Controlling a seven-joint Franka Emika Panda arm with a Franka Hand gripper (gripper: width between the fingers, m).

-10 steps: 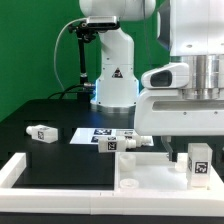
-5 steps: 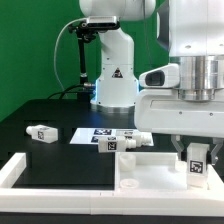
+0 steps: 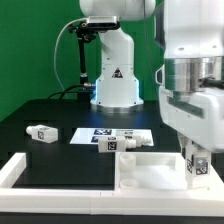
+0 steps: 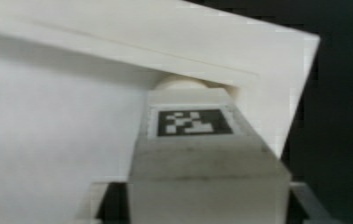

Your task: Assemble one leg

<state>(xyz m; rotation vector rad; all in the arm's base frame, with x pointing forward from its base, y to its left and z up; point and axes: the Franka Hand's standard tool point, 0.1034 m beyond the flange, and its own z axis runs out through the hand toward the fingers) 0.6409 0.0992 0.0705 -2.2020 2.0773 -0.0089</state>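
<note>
My gripper (image 3: 197,163) is shut on a white leg (image 3: 198,170) and holds it upright over the right end of the large white panel (image 3: 140,178) in the exterior view. In the wrist view the leg (image 4: 194,150) fills the space between my dark fingers (image 4: 112,203). Its square tag (image 4: 192,122) faces the camera. Its rounded end (image 4: 194,86) sits at a rimmed corner of the panel (image 4: 66,110). I cannot tell whether it touches the panel.
Another leg (image 3: 41,132) lies on the black table at the exterior view's left. Two more legs (image 3: 110,143) (image 3: 137,141) lie by the marker board (image 3: 92,131) behind the panel. The robot base (image 3: 112,85) stands at the back.
My hand has turned about its upright axis with the leg in it, so it looks narrower now. The leg stays over the panel's right end, at about the same height.
</note>
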